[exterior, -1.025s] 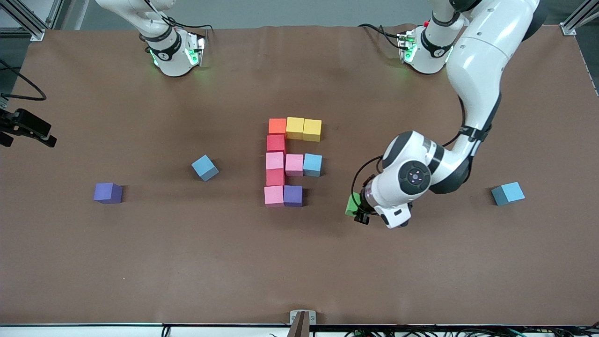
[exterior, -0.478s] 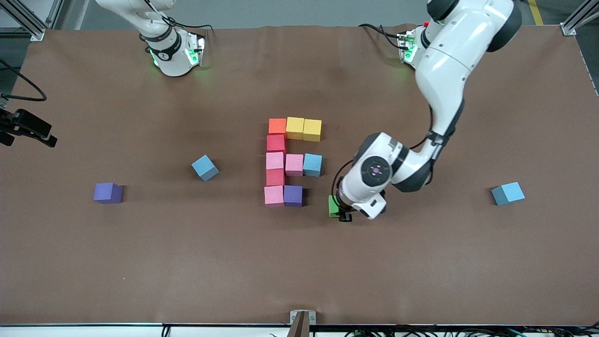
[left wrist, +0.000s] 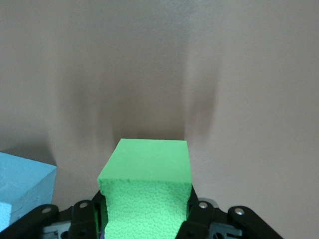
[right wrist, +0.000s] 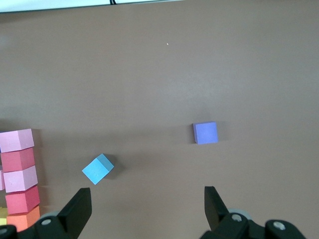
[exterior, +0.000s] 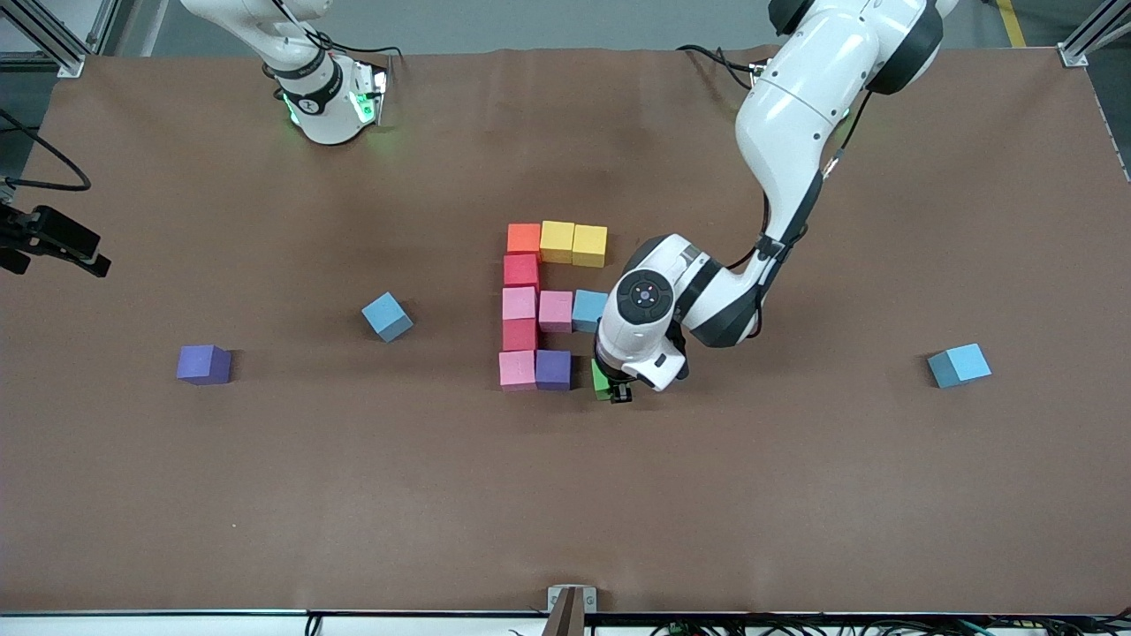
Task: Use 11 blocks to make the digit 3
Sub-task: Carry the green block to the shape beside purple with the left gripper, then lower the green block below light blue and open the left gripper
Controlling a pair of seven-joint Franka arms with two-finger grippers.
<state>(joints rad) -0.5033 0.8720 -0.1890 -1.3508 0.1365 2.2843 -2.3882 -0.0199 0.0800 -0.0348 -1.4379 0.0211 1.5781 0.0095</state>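
- A spare purple cube (exterior: 203, 364) sits alone toward the right arm's end of the table (exterior: 353, 495).
- A spare light blue cube (exterior: 386, 315) lies between it and the figure, turned askew.
- The right gripper (right wrist: 147, 206) waits high over that end, its fingers spread wide with nothing between them.
- The digit 3 (exterior: 548, 305) stands mid-table and reads as an E: an orange block (exterior: 523, 238) and two yellow blocks (exterior: 573, 244) form the bar farthest from the front camera.
- A red block (exterior: 520, 269) joins it to the middle bar of two pink blocks (exterior: 537, 306) and a light blue block (exterior: 589, 310).
- A second red block (exterior: 519, 334) leads to the nearest bar, a pink block (exterior: 517, 369) and a purple block (exterior: 553, 369).
- The left gripper (exterior: 618, 389) pinches the green block (left wrist: 147, 191) just beside the purple block, at the open end of that bar.
- Another light blue cube (exterior: 959, 365) rests well apart, toward the left arm's end.
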